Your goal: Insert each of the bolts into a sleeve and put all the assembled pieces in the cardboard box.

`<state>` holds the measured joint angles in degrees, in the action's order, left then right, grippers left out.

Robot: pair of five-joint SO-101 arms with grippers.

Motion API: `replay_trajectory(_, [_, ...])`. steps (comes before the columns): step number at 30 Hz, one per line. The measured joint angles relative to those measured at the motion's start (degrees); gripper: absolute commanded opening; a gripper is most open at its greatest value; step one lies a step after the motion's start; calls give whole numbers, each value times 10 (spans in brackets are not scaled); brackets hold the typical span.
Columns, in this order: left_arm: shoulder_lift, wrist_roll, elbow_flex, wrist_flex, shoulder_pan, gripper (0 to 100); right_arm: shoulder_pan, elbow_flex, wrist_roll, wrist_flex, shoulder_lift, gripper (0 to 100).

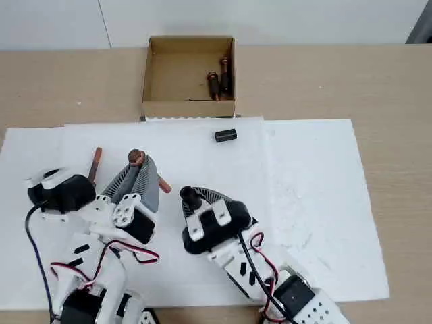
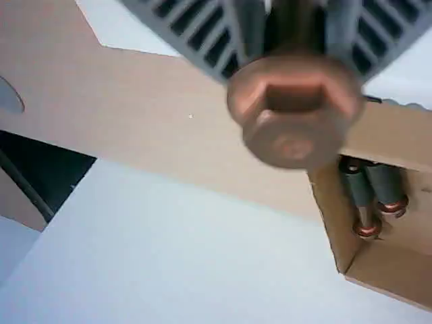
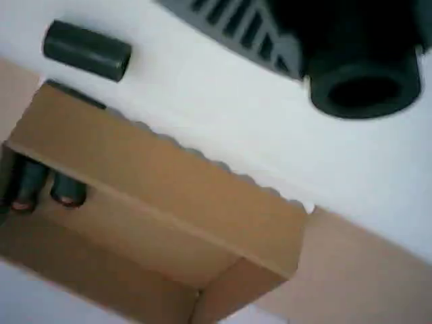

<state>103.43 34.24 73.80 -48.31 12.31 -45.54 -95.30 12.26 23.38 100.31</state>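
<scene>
Copper bolt [image 2: 293, 111] up front, its hex head facing the left wrist camera, and the left gripper [image 1: 138, 164] is clamped on it just behind the head. It looks like solid metal: stiff, smooth and likely slick, light enough, so a grip near the head seems best, leaving the shank free. Just beside it, the right gripper [image 1: 192, 198] is closed around a black sleeve [image 3: 364, 77], bore open and unobstructed. The sleeve reads as rigid, so holding it by the outer wall looks safe. The two parts are near but apart, not yet mated. Out on the paper [image 1: 317, 202] lie a loose bolt [image 1: 95, 166] and a spare sleeve [image 1: 226, 136]. Beyond them, the box [image 1: 189, 108] holds two assembled pieces [image 1: 219, 81].
</scene>
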Motion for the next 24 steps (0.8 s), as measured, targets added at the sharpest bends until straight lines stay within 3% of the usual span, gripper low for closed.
replay_trajectory(7, [0,0,2,0,47,6,-33,-1,12,10,24,2])
replay_trajectory(24, [0,0,2,0,52,6,-25,-3,14,10,25,2])
